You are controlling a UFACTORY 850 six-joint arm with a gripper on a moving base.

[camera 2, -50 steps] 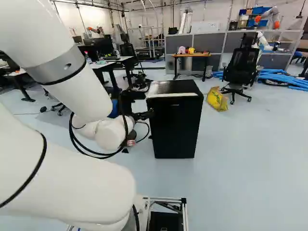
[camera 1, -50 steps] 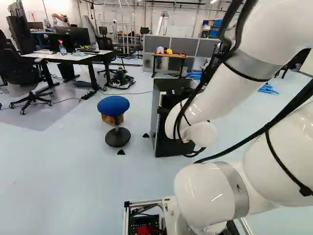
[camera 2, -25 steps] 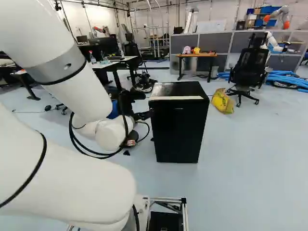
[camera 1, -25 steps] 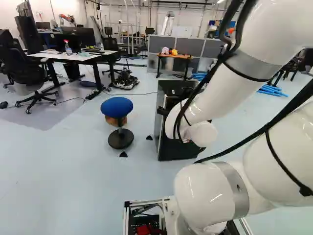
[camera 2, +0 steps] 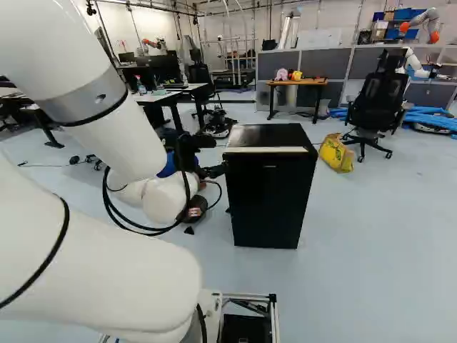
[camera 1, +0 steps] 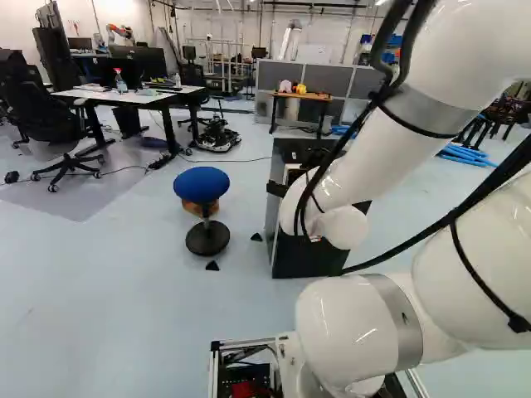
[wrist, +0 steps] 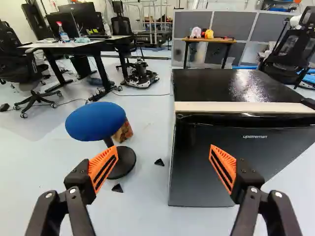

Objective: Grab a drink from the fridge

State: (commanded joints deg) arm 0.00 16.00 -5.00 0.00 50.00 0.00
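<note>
My gripper (camera 2: 216, 171) is at the near left side of the black fridge (camera 2: 271, 196) in the right base view, partly hidden behind the arm. In the wrist view the gripper (wrist: 164, 151) stands open, with nothing between its orange-padded fingers. Ahead of it is the fridge (wrist: 216, 172), its dark front closed below a pale strip along the top edge. One finger is in line with that front; the other points toward the floor beside it. In the left base view the arm covers much of the fridge (camera 1: 303, 257). No drink shows.
A blue stool (camera 1: 202, 184) stands left of the fridge, with small black wedges (wrist: 159, 162) on the floor between. Farther back are desks (camera 1: 124, 95), a wooden table (camera 2: 296, 82), a yellow bag (camera 2: 336, 153), an office chair (camera 2: 375, 107) and another robot (camera 2: 421, 21).
The base has moved: the scene has shifted rightward in both base views, and the fridge looks slightly nearer. The arm keeps its pose against its lowest joint.
</note>
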